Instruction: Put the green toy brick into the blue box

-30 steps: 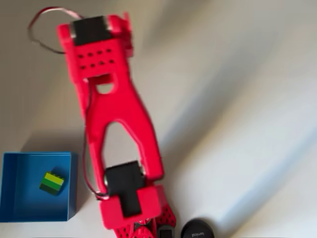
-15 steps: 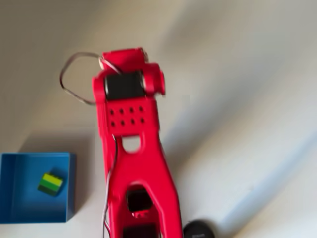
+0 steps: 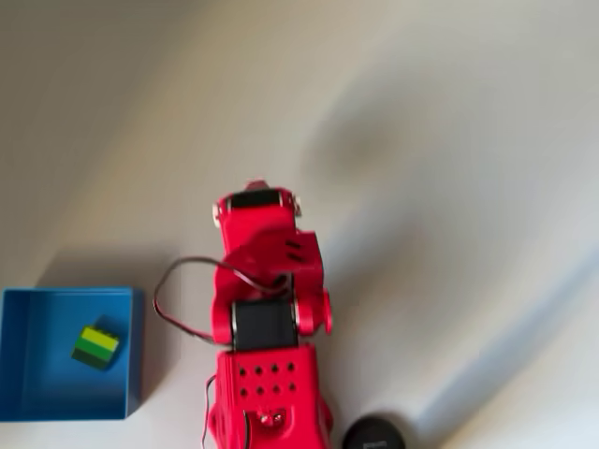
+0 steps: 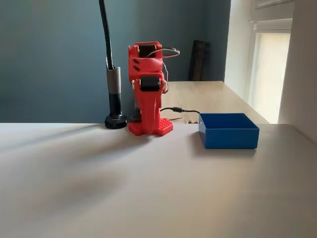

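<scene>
The green toy brick [image 3: 96, 346] lies inside the blue box [image 3: 28, 402], lime layer up, tilted a little against the box walls and sitting right of the box's middle in the overhead view, touching none of the walls that I can see. From the fixed view the blue box [image 4: 229, 136] stands on the pale desk [image 4: 124, 188] toward its right side, its near wall hiding the brick from me. In the overhead view the box sits at the desk's lower left corner of the picture. Just beside it, to the right in that view, my red arm [image 3: 267, 327] is folded back over its own base, a thin cable [image 3: 173, 299] looping out toward the box. In the fixed view the arm [image 4: 147, 94] stands bunched upright near the desk's far edge, left of the box and apart from it, with a black lamp post [image 4: 115, 96] on a round foot just to its left. I cannot tell how the claw stands; it is tucked into the folded arm.
</scene>
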You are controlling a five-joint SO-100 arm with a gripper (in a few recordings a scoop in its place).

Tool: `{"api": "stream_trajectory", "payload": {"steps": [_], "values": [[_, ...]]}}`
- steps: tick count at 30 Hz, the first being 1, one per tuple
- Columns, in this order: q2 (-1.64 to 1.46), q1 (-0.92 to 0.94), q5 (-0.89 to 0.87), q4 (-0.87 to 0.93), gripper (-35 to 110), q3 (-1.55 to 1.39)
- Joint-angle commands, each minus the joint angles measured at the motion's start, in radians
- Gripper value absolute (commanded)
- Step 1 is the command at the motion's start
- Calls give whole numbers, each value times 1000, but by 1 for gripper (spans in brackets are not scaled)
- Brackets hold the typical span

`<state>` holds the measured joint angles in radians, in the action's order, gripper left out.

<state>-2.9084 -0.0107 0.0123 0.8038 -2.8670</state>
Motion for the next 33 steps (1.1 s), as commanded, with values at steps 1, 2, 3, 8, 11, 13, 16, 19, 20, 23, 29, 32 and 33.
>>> {"api": "stream_trajectory", "payload": {"steps": [1,2,3,8,11,13,16,19,20,23,29,32,33], "values": [[-161,14,25,-14,0,-81],[-181,21,25,-20,0,-101],[-202,26,28,-25,0,-120],[-284,43,32,-43,0,-196],[-308,46,28,-43,0,-232],[-322,52,26,-54,0,-259],[-342,54,14,-54,0,-265],[-345,54,9,-48,0,-265],[-345,55,8,-35,0,-265],[-345,63,0,35,0,-265],[-345,66,3,35,0,-265],[-345,66,3,35,0,-265],[-345,66,3,35,0,-265]]}}
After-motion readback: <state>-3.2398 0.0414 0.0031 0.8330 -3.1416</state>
